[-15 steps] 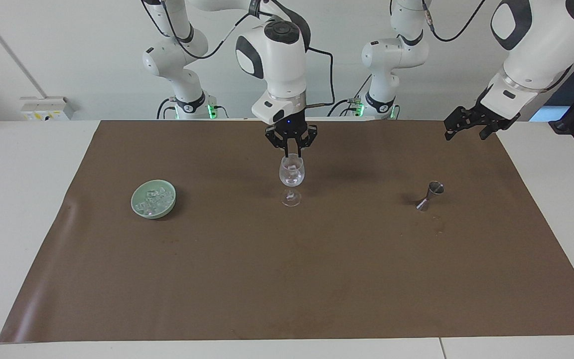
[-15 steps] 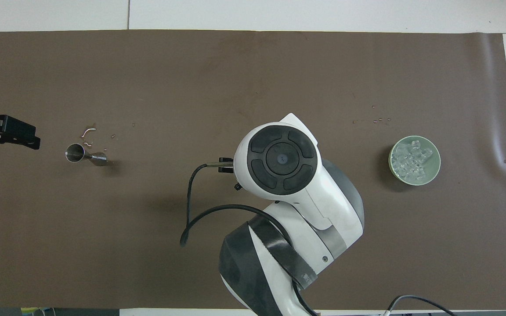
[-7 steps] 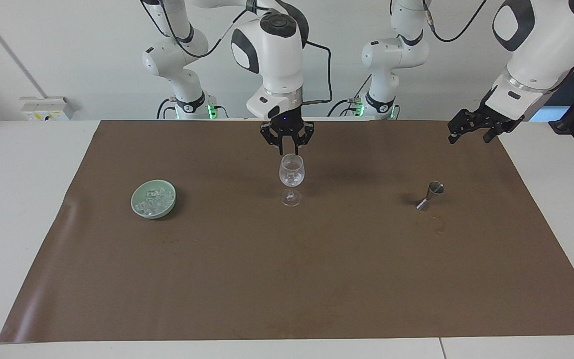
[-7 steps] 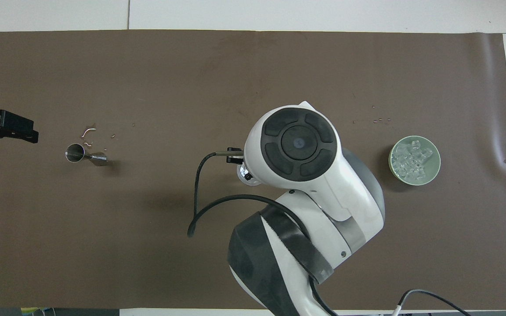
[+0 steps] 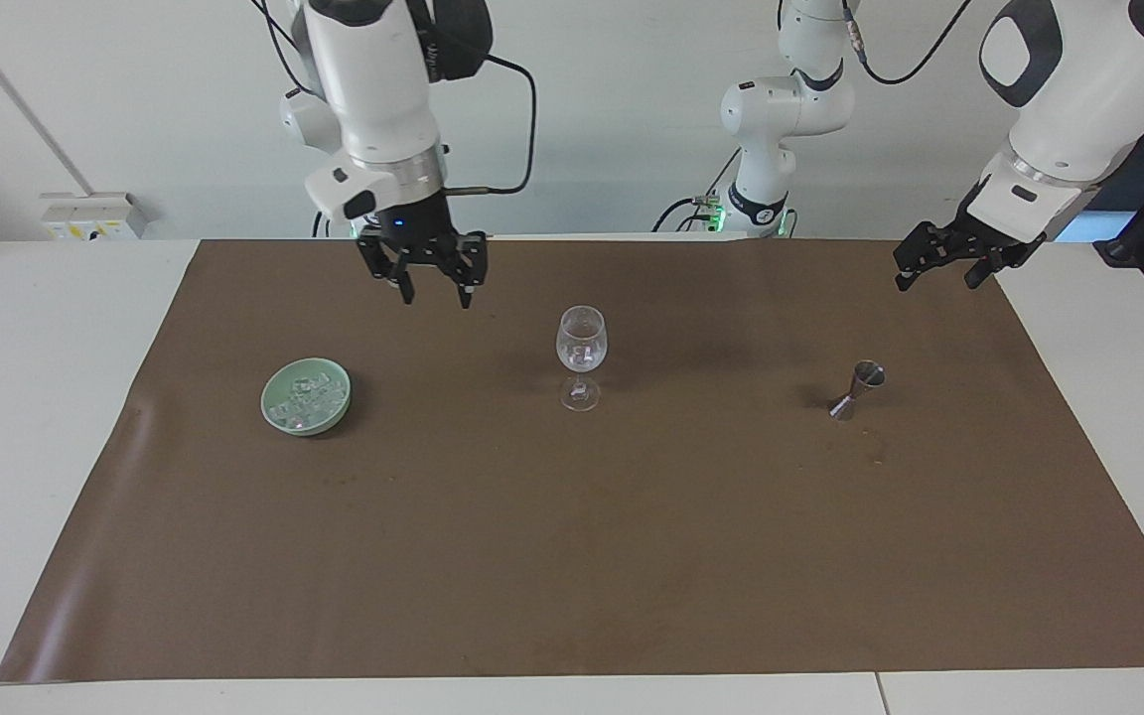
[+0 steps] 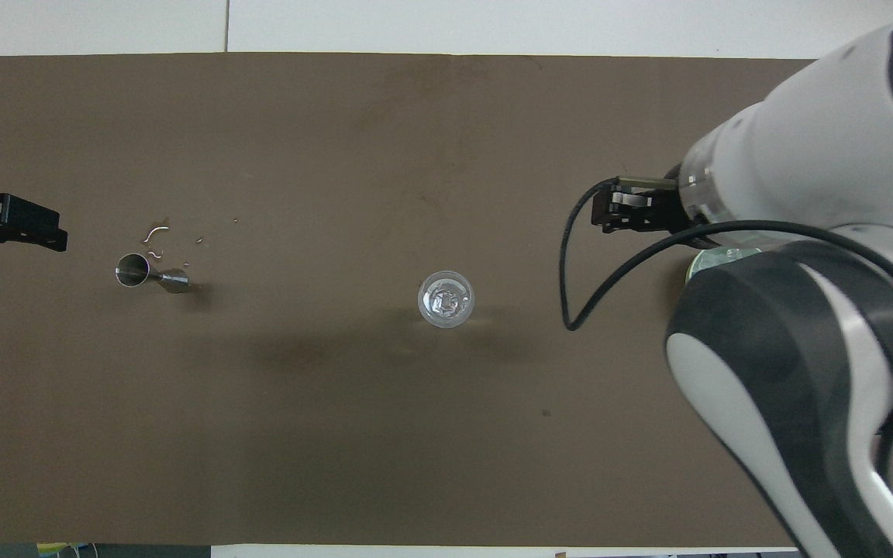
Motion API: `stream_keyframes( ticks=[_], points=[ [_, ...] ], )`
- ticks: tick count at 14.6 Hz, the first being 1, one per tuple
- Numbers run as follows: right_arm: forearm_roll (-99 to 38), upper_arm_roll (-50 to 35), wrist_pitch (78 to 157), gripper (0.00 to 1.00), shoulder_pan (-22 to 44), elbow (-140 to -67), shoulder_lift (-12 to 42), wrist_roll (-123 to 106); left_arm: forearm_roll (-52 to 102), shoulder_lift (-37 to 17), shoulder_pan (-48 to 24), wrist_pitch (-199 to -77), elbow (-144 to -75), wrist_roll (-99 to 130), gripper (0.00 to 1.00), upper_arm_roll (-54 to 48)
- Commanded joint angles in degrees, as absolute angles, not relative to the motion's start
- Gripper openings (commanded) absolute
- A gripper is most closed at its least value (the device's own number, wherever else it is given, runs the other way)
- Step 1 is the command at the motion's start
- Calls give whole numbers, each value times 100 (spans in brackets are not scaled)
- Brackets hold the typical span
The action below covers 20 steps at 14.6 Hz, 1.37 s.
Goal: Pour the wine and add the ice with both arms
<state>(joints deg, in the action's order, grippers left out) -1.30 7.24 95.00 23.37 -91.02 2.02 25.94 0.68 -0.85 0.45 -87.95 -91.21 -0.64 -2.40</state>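
1. Right gripper point(image 5: 432, 294): hangs from an upright wrist, pointing down over the brown mat point(image 5: 572, 556) between the green bowl point(image 5: 306, 396) and the stemmed glass point(image 5: 581, 357); fingers apart, holding nothing.
2. Left gripper point(image 5: 937, 266): waits over the mat's edge at the left arm's end, fingers spread, holding nothing.
3. Overhead, the right arm covers nearly all of the bowl.
4. Bowl: holds the ice point(image 5: 308, 400), a heap of clear cubes.
5. Glass: upright mid-mat, a clear cube inside.
6. Metal jigger point(image 5: 858, 388): contents cannot be made out.
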Motion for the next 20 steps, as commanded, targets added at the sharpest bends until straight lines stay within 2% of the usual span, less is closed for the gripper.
stream_keyframes(
  ticks=[1, 3, 8, 12, 17, 20],
  points=[
    [-141, 642, 9019, 100, 1760, -9290, -166, 2216, -9, 88, 26, -8886, -9325, -106, 100, -193],
    [-132, 650, 8807, 100, 1390, -9308, -228, 1839, -9, 79, 18, -8930, -9325, -158, 100, -202],
    [-193, 615, 8859, 100, 362, -9466, -273, 836, -9, 105, 18, -8720, -9334, -141, 100, -193],
    [-97, 405, 8166, 100, 141, -9290, -351, 704, -9, 105, 9, -8719, -9325, -141, 100, -202],
    [-79, 299, 8638, 100, -62, -9457, -422, 405, -9, 105, 18, -8719, -9325, -141, 100, -202],
    [-79, 342, 8657, 100, -70, -9387, -387, 396, -9, 105, 18, -8719, -9325, -141, 100, -193]
  ],
)
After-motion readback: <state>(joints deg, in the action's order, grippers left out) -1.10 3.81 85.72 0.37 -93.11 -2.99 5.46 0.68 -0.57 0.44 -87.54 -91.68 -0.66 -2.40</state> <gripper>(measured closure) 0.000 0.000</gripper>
